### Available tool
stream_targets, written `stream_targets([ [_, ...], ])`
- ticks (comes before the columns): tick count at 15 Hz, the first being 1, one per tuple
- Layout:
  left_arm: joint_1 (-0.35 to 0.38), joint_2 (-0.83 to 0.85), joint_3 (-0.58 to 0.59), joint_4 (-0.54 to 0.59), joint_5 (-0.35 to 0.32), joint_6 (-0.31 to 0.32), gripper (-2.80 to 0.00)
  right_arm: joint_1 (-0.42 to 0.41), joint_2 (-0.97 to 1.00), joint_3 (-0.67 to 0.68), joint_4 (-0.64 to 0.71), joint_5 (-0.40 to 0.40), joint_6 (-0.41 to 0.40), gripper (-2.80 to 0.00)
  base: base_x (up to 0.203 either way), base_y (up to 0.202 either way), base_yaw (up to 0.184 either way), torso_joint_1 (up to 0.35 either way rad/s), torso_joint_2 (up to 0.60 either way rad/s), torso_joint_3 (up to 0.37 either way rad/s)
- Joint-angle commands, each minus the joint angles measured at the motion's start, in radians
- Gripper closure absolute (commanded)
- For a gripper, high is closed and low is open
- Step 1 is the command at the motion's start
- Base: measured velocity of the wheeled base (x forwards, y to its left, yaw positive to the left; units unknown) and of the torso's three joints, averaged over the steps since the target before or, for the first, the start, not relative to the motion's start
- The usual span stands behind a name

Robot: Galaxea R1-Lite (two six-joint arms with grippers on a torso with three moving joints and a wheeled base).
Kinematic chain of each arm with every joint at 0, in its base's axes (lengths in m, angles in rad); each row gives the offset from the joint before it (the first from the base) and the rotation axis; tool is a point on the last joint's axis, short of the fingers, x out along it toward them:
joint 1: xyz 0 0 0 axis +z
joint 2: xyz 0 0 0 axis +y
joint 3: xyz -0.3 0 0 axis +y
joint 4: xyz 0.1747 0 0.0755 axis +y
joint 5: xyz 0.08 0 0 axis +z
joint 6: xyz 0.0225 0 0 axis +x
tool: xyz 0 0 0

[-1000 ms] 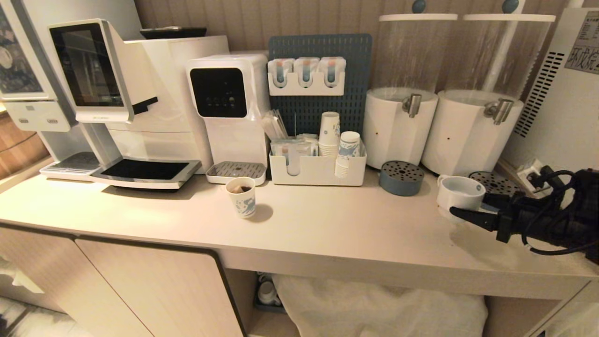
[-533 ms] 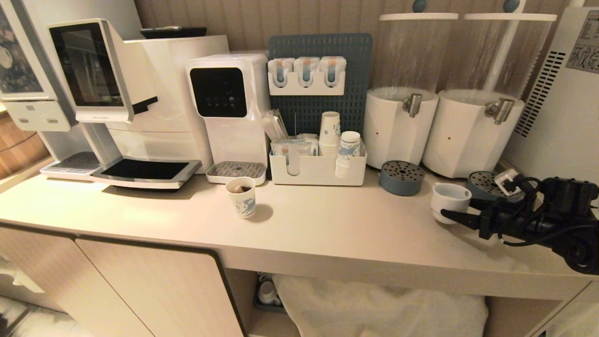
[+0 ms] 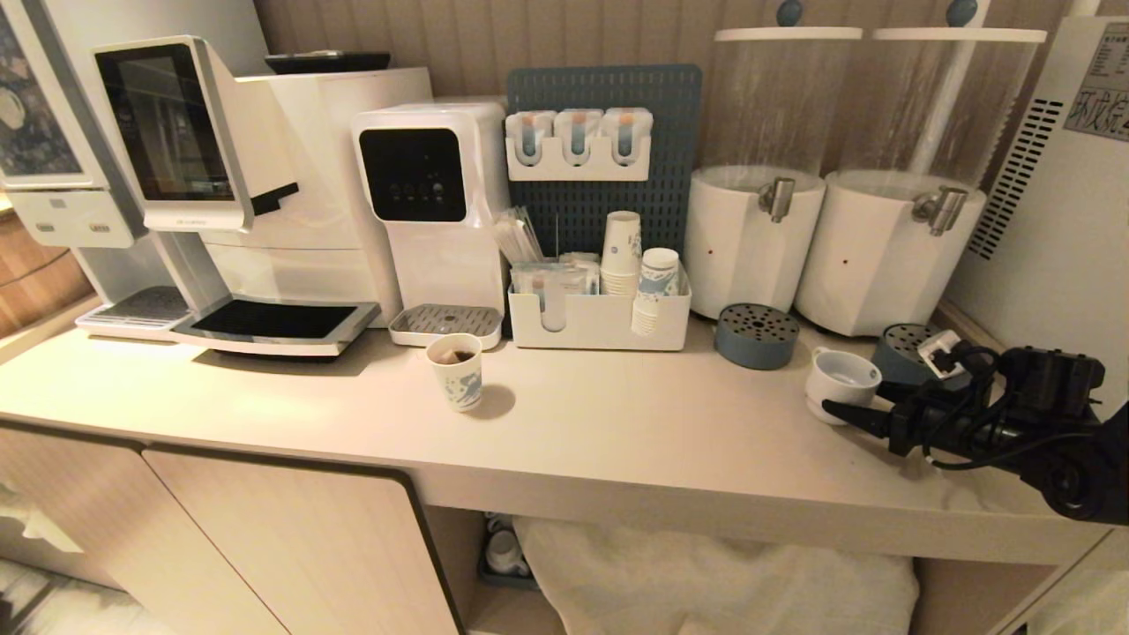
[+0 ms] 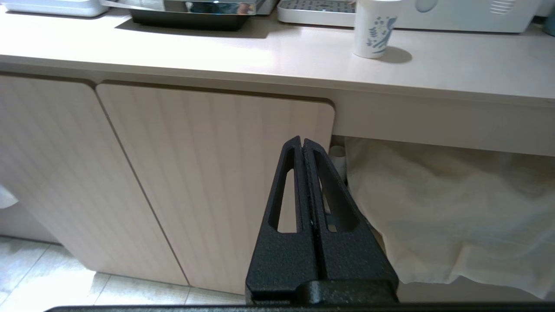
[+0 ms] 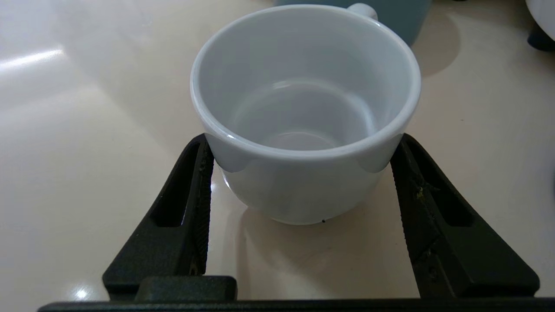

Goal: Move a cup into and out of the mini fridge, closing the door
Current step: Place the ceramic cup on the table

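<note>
The cup (image 3: 842, 379) sat empty on the desk (image 3: 617, 423), pinched by the right hand (image 5: 301, 173), a blue perforated drain cup (image 3: 756, 335) close by; left hand (image 4: 302, 149) pressed together below.

From my station the cup (image 5: 303, 130) reads as smooth, glossy white ceramic, and the pale counter (image 3: 617, 432) under it has a satin sheen that catches the light. I see the right gripper (image 5: 303, 173) fingers (image 5: 182, 216) as matt black with a grainy, rough texture and ribbed inner faces, same as the left gripper (image 4: 302, 143). The cabinet door (image 4: 208, 182) looks like matt light wood grain, beside soft creased white cloth (image 4: 455, 208), and the paper cup (image 3: 456, 370) is matt.
</note>
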Motion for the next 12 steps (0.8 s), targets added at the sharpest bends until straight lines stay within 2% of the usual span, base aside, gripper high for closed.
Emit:
stream_targets([
  [1,0.0,0.001,0.0,0.0,0.0,-0.001,0.0,-0.001,0.022,0.005,0.006,-0.005,-0.006,0.0,0.0,0.0,0.0,0.0,0.0,0.0],
  [4,0.0,0.0,0.0,0.0,0.0,-0.001,0.0,-0.001,0.061,-0.014,0.002,-0.067,-0.01,0.0,0.0,0.0,0.0,0.0,0.0,0.0],
  [10,0.0,0.0,0.0,0.001,0.0,-0.001,0.0,-0.001,0.101,-0.039,-0.012,-0.095,-0.009,0.0,0.0,0.0,0.0,0.0,0.0,0.0],
  [11,0.0,0.001,0.0,0.0,0.0,-0.001,0.0,-0.001,0.107,-0.04,-0.012,-0.096,-0.009,-2.8,0.0,0.0,0.0,0.0,0.0,0.0],
  [12,0.0,0.0,0.0,0.0,0.0,-0.001,0.0,-0.001,0.108,-0.042,-0.012,-0.099,-0.009,-2.8,0.0,0.0,0.0,0.0,0.0,0.0],
])
